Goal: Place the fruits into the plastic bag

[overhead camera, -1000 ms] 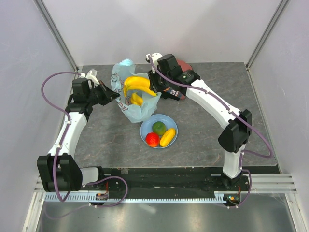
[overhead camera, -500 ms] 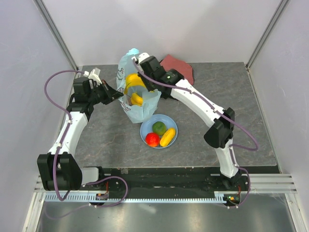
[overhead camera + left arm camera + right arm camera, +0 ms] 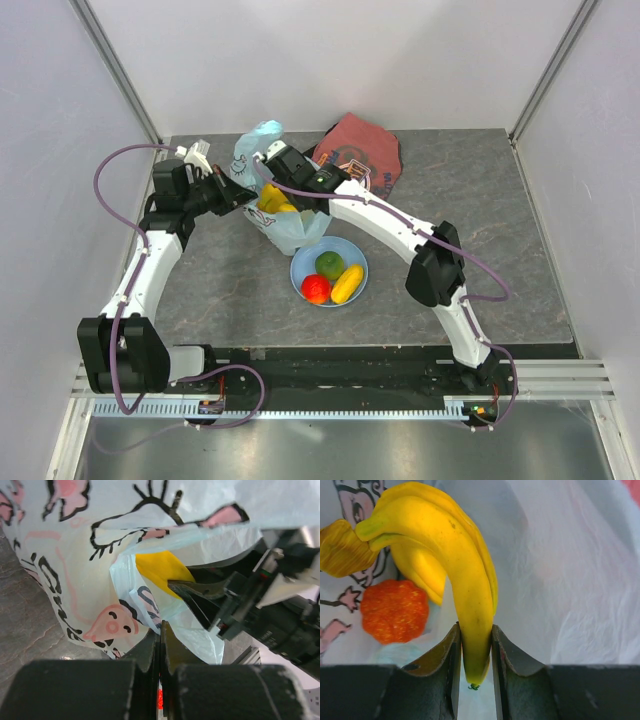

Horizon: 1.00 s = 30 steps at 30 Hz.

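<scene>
The light-blue plastic bag [image 3: 290,228] stands open at the back left of the table. My left gripper [image 3: 236,192] is shut on its rim, and in the left wrist view the film [image 3: 75,570] is pinched between the closed jaws [image 3: 160,630]. My right gripper [image 3: 280,185] reaches into the bag's mouth, shut on the tip of the yellow bananas [image 3: 455,555]. The bunch hangs inside the bag beside an orange fruit [image 3: 394,611]. Yellow of the bananas [image 3: 160,567] shows through the opening. A green fruit [image 3: 329,264], a red one [image 3: 316,289] and a yellow oblong one [image 3: 347,284] lie outside.
Those three fruits sit on a round light-blue plate [image 3: 340,247] just in front of the bag. A folded dark-red cloth [image 3: 358,150] lies at the back, behind the right arm. Grey walls close off the left, right and far sides.
The right arm has swung left and down, carrying the bananas from above the bag into its mouth. The dark-red cloth behind it has come into view. The left gripper has kept its hold.
</scene>
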Motion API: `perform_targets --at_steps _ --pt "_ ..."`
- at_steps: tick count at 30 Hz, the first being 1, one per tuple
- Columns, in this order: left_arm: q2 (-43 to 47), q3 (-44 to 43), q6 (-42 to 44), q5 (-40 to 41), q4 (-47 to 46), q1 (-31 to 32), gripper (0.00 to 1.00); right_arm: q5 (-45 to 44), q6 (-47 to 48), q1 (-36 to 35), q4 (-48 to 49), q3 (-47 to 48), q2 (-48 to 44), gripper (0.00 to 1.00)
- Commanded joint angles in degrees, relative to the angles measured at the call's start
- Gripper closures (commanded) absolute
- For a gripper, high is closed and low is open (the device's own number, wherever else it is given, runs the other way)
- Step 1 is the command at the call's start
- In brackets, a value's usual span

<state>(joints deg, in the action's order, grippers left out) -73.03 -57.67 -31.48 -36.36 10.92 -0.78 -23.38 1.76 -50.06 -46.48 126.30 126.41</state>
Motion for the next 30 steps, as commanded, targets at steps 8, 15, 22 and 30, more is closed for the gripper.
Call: perform_targets --at_steps 8,15,22,30 --pt "1.8 1.6 1.4 -1.7 -3.2 0.2 0.98 2.6 -1.4 4.5 3.8 1.8 4.7 1.00" --pt "1.9 1.9 1.2 -1.3 -3.4 0.1 0.98 5.8 -1.8 4.8 3.4 0.2 5.4 0.86" --pt "1.8 1.9 0.9 -1.3 -3.7 0.1 0.99 7.7 -1.8 4.8 3.3 -0.1 4.1 0.44" --pt "1.4 1.6 0.9 -1.3 -3.7 0.1 0.98 11.8 -1.8 4.8 6.8 -2.7 0.5 0.39"
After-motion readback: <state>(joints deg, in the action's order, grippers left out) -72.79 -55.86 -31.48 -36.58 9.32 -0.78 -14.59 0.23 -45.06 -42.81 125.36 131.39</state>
